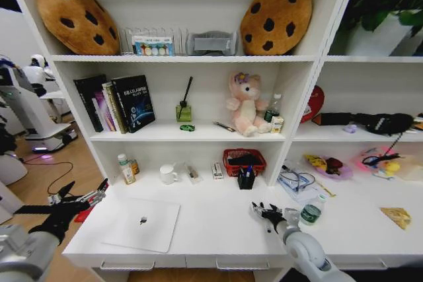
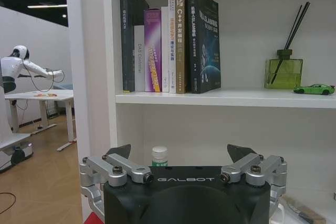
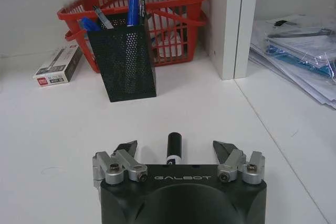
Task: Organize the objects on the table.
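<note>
The word "GALBOT" stands in pale letters on the black housing of the left hand [image 2: 178, 161], just behind its spread fingers, and the same word marks the black housing of the right hand [image 3: 174, 153]. Above the left hand, on the shelf, the tan book beside the thick black one [image 2: 203, 38] carries "C++" at the top of its spine [image 2: 180, 40]; the rest of the spine lettering is too small to read. The print on the small white box [image 3: 56, 66] on the bench, beyond the right hand, cannot be read.

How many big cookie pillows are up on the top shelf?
2. One round brown chocolate-chip cookie cushion leans at the top shelf's left end, the other cookie cushion at its right end. No more show.
</note>
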Tool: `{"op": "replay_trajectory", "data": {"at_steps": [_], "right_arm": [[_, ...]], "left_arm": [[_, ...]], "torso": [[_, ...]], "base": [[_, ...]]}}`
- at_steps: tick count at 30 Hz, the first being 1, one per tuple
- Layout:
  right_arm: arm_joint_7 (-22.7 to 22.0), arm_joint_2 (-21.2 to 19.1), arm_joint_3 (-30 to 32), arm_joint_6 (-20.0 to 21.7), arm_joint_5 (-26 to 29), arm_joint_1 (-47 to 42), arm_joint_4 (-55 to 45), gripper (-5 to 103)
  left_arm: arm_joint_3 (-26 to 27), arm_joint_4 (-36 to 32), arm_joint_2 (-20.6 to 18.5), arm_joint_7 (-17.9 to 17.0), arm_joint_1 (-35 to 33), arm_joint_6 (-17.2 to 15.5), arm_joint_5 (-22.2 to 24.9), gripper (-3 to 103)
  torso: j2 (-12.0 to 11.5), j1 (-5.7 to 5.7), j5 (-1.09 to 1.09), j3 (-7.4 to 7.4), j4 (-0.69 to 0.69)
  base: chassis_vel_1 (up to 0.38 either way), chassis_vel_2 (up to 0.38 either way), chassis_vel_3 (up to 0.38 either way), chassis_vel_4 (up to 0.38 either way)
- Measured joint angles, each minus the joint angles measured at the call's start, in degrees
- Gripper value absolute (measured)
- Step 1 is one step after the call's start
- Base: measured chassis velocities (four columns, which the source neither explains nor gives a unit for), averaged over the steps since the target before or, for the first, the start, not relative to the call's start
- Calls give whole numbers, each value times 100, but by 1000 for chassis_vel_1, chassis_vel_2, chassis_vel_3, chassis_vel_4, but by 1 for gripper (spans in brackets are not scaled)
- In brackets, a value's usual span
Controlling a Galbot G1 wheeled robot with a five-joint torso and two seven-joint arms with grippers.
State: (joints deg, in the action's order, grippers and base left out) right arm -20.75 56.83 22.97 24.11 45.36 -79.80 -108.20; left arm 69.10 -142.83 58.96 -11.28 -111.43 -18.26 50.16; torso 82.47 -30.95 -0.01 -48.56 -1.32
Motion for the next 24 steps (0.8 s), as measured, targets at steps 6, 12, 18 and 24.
{"op": "replay_trajectory", "data": {"at_steps": [6,12,18,24], "right_arm": [[-11,0,-67,-20,-34,83,106,66],[-33,-34,-92,-6,23,46,39,38],[-25,-67,-54,-28,2,-35,14,22],[158,-81,-8,-70,-281,-1,42,12]], "left_arm": [[0,0,0,0,0,0,0,100],[0,0,0,0,0,0,0,100],[0,0,0,0,0,0,0,100],[0,0,0,0,0,0,0,100]], "torso": [[1,0,-2,1,0],[1,0,1,0,0],[1,0,2,0,0],[-1,0,4,-1,-1]], "base": [[0,0,0,0],[0,0,0,0],[0,0,0,0],[0,0,0,0]]}}
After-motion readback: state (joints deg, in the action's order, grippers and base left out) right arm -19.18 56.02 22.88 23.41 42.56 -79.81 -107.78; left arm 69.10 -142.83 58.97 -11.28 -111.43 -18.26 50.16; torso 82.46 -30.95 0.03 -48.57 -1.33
